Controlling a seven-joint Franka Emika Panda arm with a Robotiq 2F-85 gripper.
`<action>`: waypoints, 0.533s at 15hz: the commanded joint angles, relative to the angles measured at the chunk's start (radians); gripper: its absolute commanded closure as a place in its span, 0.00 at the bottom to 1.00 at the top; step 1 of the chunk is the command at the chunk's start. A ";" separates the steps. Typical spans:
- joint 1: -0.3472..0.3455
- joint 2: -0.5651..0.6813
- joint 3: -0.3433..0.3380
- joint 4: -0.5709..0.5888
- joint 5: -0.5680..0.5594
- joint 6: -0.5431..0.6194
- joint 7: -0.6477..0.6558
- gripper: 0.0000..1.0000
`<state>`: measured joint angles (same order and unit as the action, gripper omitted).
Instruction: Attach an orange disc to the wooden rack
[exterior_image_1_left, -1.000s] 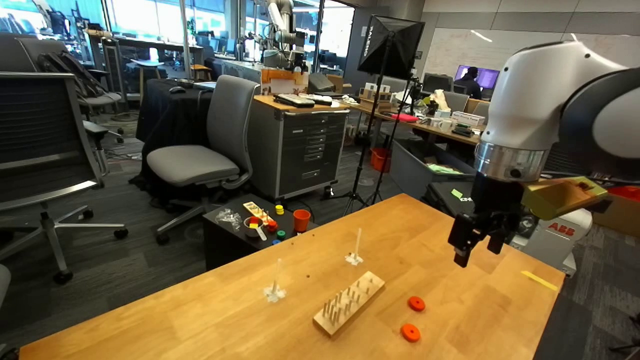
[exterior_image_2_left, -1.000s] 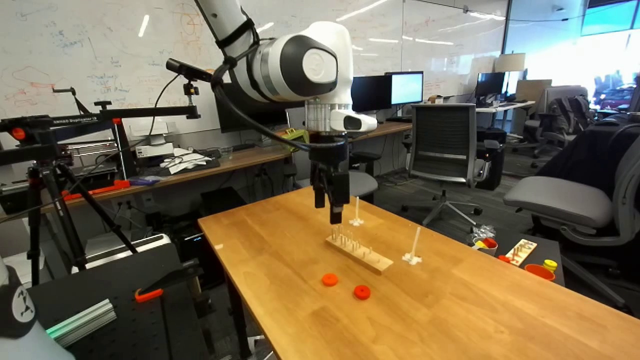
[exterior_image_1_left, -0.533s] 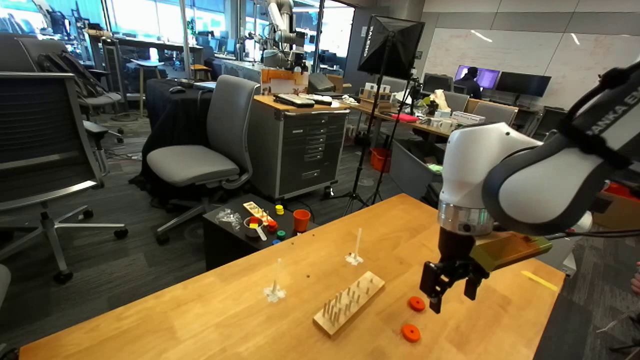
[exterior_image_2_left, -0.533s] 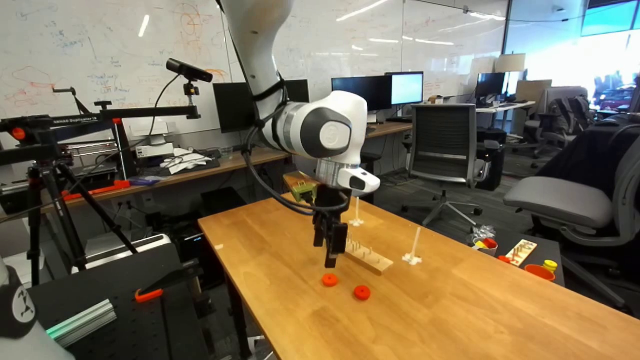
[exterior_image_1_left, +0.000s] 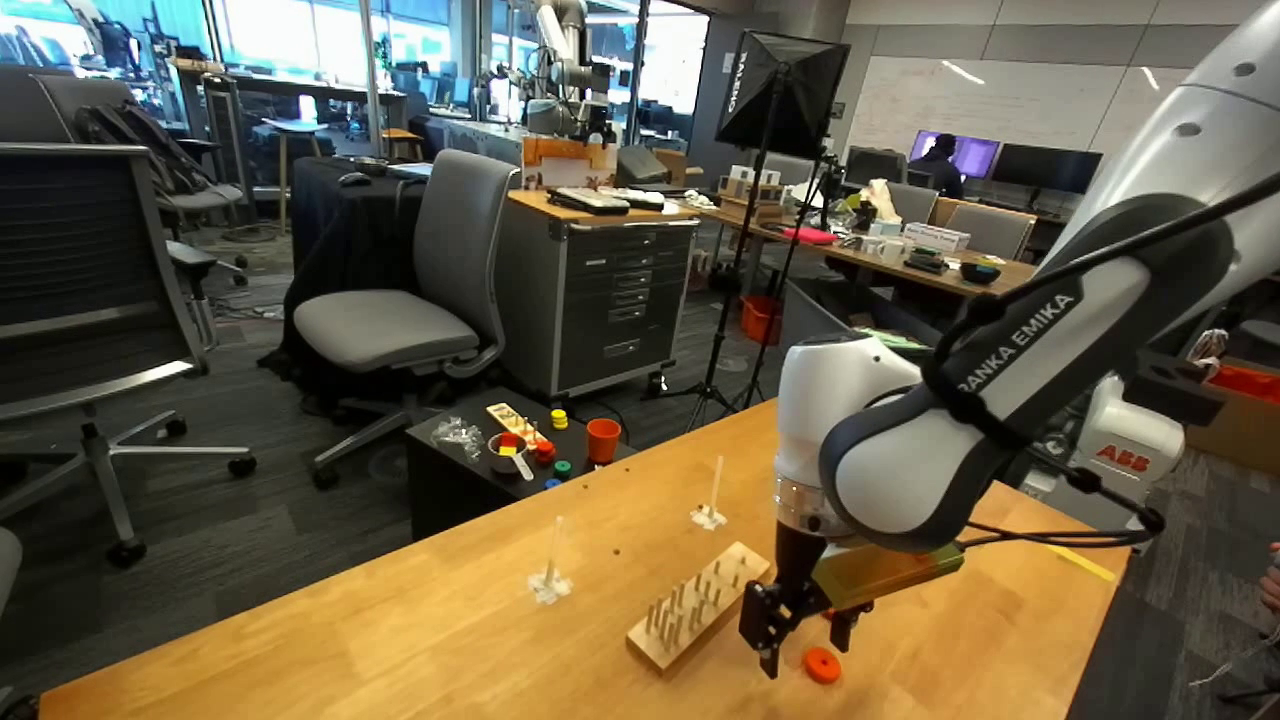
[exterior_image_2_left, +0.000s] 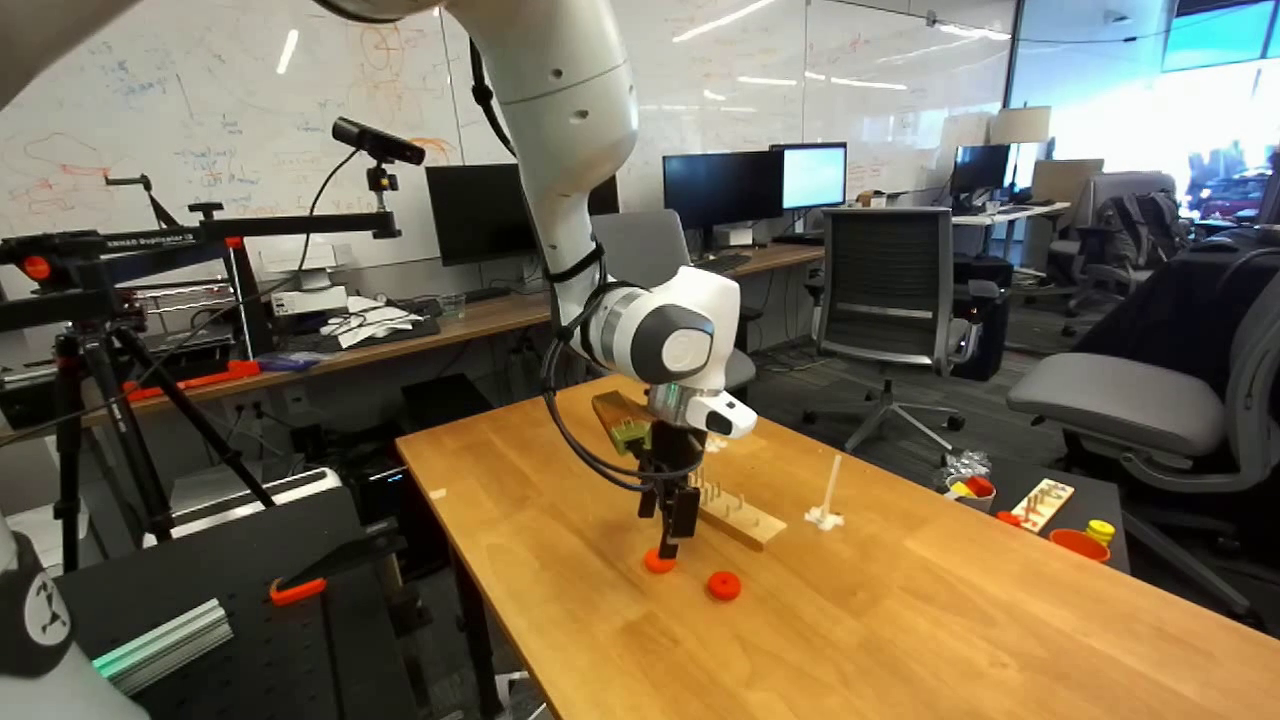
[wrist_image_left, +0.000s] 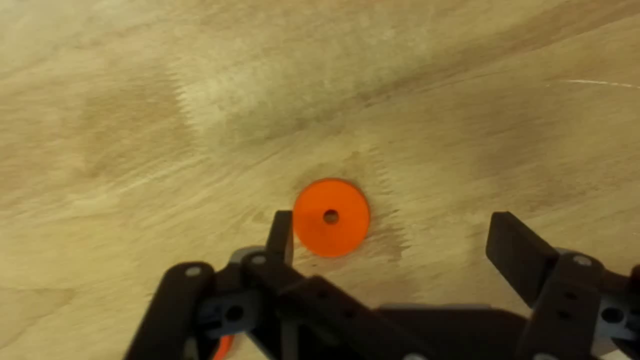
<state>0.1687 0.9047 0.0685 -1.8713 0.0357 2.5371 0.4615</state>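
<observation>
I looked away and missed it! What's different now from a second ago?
The robot's hand moved down and across, and is now low near one orange disc. It is open: it hasn't grabbed anything or let anything go. That disc, the other orange disc and the wooden rack all stayed where they were.

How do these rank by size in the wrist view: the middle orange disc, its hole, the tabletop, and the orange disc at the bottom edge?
1. Tabletop
2. Middle orange disc
3. Its hole
Not ranked: bottom disc, mostly hidden here.
</observation>
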 joint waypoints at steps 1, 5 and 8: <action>0.027 0.073 -0.014 0.116 0.048 -0.053 -0.021 0.00; 0.027 0.066 -0.025 0.116 0.060 -0.087 -0.010 0.00; 0.024 0.036 -0.034 0.078 0.071 -0.085 -0.005 0.00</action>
<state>0.1805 0.9644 0.0549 -1.7808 0.0703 2.4802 0.4616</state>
